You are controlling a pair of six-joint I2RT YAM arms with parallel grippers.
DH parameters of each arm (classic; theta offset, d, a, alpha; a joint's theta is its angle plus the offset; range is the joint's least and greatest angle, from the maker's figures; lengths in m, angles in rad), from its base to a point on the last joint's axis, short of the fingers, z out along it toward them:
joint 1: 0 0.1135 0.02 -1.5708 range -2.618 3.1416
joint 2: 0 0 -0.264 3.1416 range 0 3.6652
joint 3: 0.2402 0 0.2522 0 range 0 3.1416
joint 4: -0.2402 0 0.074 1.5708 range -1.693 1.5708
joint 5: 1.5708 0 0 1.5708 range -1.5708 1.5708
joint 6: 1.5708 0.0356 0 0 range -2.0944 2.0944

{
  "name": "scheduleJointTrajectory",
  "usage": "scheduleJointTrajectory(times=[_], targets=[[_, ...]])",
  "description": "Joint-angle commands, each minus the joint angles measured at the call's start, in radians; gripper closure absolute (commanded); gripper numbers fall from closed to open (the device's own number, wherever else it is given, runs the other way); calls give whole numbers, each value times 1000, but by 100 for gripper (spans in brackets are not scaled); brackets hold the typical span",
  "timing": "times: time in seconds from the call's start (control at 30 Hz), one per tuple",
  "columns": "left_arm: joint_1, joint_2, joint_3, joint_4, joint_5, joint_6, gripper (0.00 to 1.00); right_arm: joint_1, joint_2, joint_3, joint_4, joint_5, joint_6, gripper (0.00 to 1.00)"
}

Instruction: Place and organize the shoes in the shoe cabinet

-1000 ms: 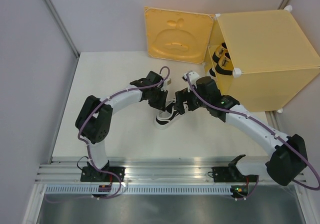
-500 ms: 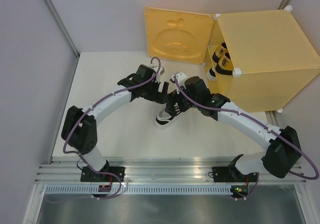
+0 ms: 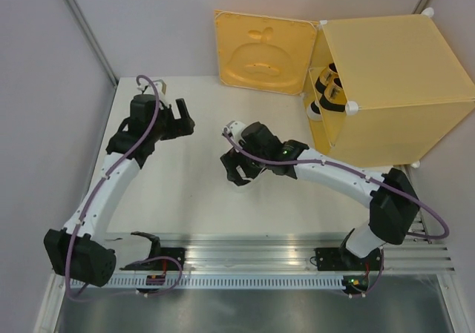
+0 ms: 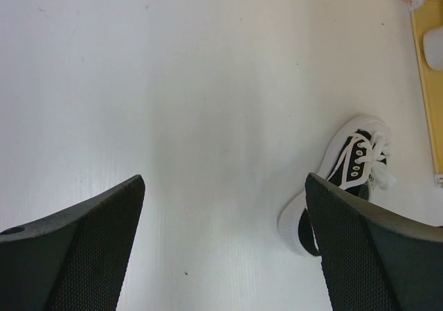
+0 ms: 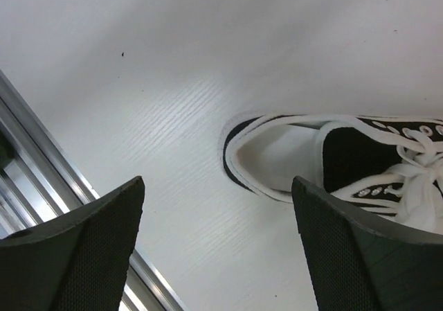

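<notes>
A white shoe with black sides and white laces (image 5: 346,155) lies on the table in front of the right gripper (image 5: 218,255). That gripper is open, and the shoe's heel opening lies just ahead of its right finger. From above, the right gripper (image 3: 239,171) covers most of this shoe. Far off to the left, the left gripper (image 3: 182,118) is open and empty. In its wrist view the same shoe (image 4: 346,179) lies off to the right of the left gripper (image 4: 225,255). The shoe cabinet (image 3: 393,81) stands at the back right with shoes (image 3: 332,90) inside.
The cabinet's door (image 3: 263,51) is swung open and stands along the back edge of the table. An aluminium rail (image 5: 41,158) runs along the table's near edge, close to the right gripper. Grey walls close in the left side and the back.
The left gripper has opened and swung away to the left, leaving the laced shoe on the table. The right gripper has slid down and left over the shoe's heel.
</notes>
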Motion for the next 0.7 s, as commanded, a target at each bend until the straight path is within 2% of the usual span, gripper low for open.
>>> scheduleJointTrajectory(times=[0.0,0.27,0.4,0.57,0.67], targets=[[31,-126,-38,-47,-80,-9,0,40,68,79,-56,32,-21,11],[41,-364,-139,-170,-143,16,0,89,238,159,-94,169,19,26],[41,-418,-170,-197,-158,11,0,111,296,191,-114,241,53,38],[41,-459,-181,-219,-175,16,0,137,361,216,-152,364,105,46],[41,-475,-190,-225,-180,19,0,152,394,229,-187,401,137,55]])
